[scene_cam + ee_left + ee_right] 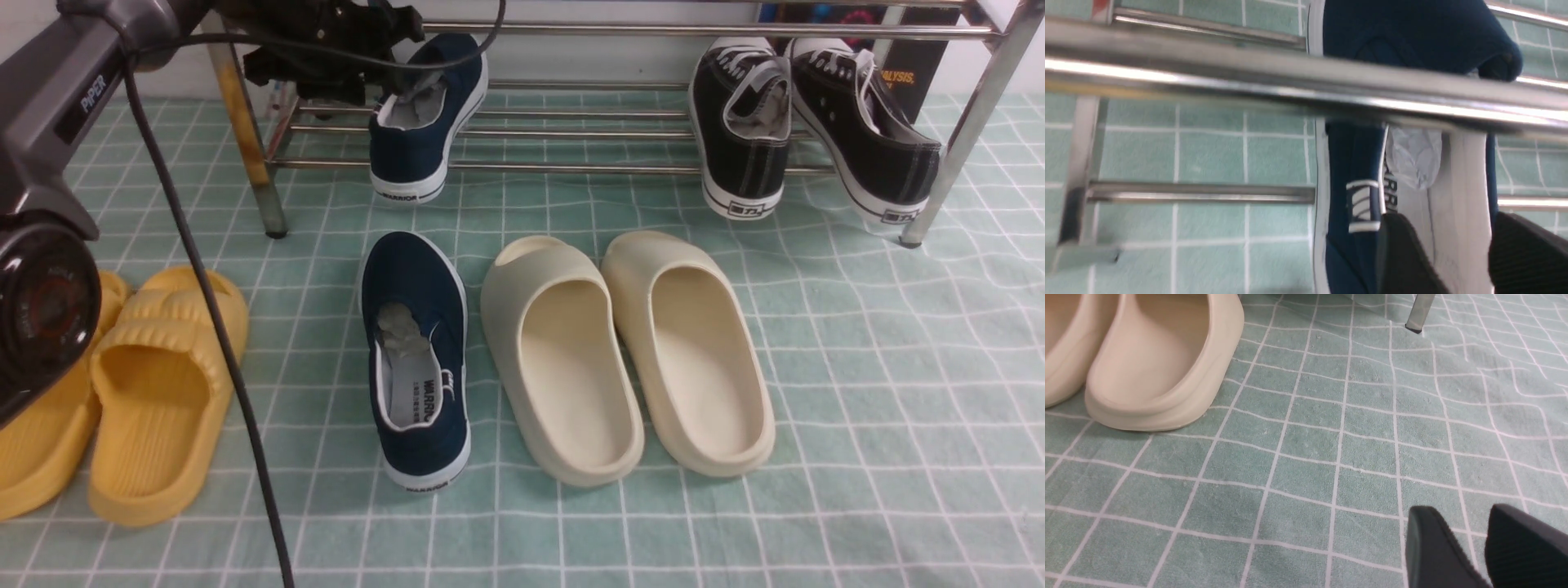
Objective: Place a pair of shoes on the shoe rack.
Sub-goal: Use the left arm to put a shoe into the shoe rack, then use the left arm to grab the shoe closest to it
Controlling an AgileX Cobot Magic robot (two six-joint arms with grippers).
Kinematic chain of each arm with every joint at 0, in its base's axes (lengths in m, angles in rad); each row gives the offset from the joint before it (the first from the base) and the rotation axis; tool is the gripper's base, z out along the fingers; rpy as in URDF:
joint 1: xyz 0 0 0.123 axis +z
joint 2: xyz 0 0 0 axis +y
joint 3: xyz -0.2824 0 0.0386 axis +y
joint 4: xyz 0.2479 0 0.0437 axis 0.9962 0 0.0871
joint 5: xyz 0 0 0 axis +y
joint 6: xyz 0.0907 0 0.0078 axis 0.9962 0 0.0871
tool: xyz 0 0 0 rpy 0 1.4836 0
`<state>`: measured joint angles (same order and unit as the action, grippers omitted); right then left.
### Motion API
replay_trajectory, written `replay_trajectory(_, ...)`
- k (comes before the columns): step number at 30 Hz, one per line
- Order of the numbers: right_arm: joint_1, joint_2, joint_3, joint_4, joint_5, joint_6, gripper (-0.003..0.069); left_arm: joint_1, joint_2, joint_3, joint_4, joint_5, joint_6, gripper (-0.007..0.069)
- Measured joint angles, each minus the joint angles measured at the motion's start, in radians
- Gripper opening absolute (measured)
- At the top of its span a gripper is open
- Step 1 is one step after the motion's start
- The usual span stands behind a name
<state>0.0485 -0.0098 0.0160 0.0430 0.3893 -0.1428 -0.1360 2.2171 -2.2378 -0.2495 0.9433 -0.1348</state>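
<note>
Left gripper (1445, 249) is up at the rack (571, 167), fingers apart with a visible gap, right over the opening of one navy shoe (429, 114); can't really tell if either finger is touching it. That shoe sits across the lower bars near the rack's left leg (249, 139), heel toward the camera and toe pointing back under the upper shelf, long axis running front to back with the toe leaning a bit right. Some crumpled paper (1414, 157) is stuffed inside. A thick upper bar (1290, 87) crosses above it, so in the left wrist view it cuts right over the shoe. The other navy shoe (416, 359) is on the green cloth (882, 392) in front, toe toward the rack, heel toward the camera. Just beside it are the cream slides (629, 351), and the yellow slides (159, 400) are over on the left, with a black cable (196, 269) hanging in front of them. Two black sneakers (800, 131) are at the rack's right end. Right gripper (1466, 547) is above bare cloth, fingers spaced apart, holding nothing.
</note>
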Motion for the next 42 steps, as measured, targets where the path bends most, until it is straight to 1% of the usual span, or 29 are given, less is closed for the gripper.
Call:
replay_trajectory(1,0.0,0.0,0.0,0.0,0.0,0.0,0.0239,0.0,-0.002,0.0,0.003,0.015,-0.001,0.029)
replay_trajectory(2,0.0,0.0,0.0,0.0,0.0,0.0,0.0239,0.0,-0.006,0.0,0.017,0.084,-0.003,0.0266)
replay_trajectory(3,0.0,0.0,0.0,0.0,0.0,0.0,0.0239,0.0,-0.006,0.0,0.021,0.106,-0.003,0.0263)
replay_trajectory(5,0.0,0.0,0.0,0.0,0.0,0.0,0.0239,0.0,-0.012,0.0,0.054,0.25,-0.003,0.0244)
replay_trajectory(6,0.0,0.0,0.0,0.0,0.0,0.0,0.0239,0.0,-0.016,0.0,0.066,0.277,-0.006,0.0244)
replay_trajectory(9,0.0,0.0,0.0,0.0,0.0,0.0,0.0239,-0.003,-0.053,0.036,0.095,0.294,-0.036,0.0246)
replay_trajectory(14,0.0,0.0,0.0,0.0,0.0,0.0,0.0239,-0.013,-0.177,0.167,0.097,0.297,-0.047,0.0246)
replay_trajectory(15,0.0,0.0,0.0,0.0,0.0,0.0,0.0239,-0.022,-0.234,0.255,0.097,0.295,-0.047,0.0246)
replay_trajectory(17,0.0,0.0,0.0,0.0,0.0,0.0,0.0239,-0.037,-0.307,0.359,0.097,0.293,-0.047,0.0246)
replay_trajectory(18,0.0,0.0,0.0,0.0,0.0,0.0,0.0239,-0.049,-0.351,0.458,0.097,0.293,-0.048,0.0246)
replay_trajectory(19,0.0,0.0,0.0,0.0,0.0,0.0,0.0239,-0.053,-0.364,0.472,0.097,0.293,-0.048,0.0246)
replay_trajectory(21,0.0,0.0,0.0,0.0,0.0,0.0,0.0239,-0.087,-0.418,0.646,0.097,0.251,-0.048,0.0246)
replay_trajectory(22,0.0,0.0,0.0,0.0,0.0,0.0,0.0239,-0.093,-0.423,0.672,0.097,0.236,-0.048,0.0247)
replay_trajectory(23,0.0,0.0,0.0,0.0,0.0,0.0,0.0239,-0.118,-0.429,0.771,0.095,0.17,-0.048,0.0251)
replay_trajectory(24,0.0,0.0,0.0,0.0,0.0,0.0,0.0239,-0.129,-0.427,0.812,0.092,0.126,-0.051,0.0256)
replay_trajectory(25,0.0,0.0,0.0,0.0,0.0,0.0,0.0239,-0.129,-0.427,0.819,0.091,0.118,-0.053,0.0257)
replay_trajectory(28,0.0,0.0,0.0,0.0,0.0,0.0,0.0239,-0.14,-0.403,0.877,0.09,0.002,-0.095,0.0295)
replay_trajectory(31,0.0,0.0,0.0,0.0,0.0,0.0,0.024,-0.14,-0.377,0.881,0.091,-0.042,-0.108,0.0322)
replay_trajectory(34,0.0,0.0,0.0,0.0,0.0,0.0,0.024,-0.14,-0.354,0.882,0.091,-0.058,-0.108,0.0312)
replay_trajectory(35,0.0,0.0,0.0,0.0,0.0,0.0,0.024,-0.14,-0.344,0.882,0.091,-0.063,-0.108,0.0296)
replay_trajectory(40,0.0,0.0,0.0,0.0,0.0,0.0,0.024,-0.14,-0.301,0.882,0.097,-0.053,-0.104,0.0031)
replay_trajectory(41,0.0,0.0,0.0,0.0,0.0,0.0,0.024,-0.14,-0.302,0.881,0.098,-0.045,-0.097,-0.0001)
replay_trajectory(42,0.0,0.0,0.0,0.0,0.0,0.0,0.024,-0.14,-0.306,0.881,0.1,-0.031,-0.088,-0.0006)
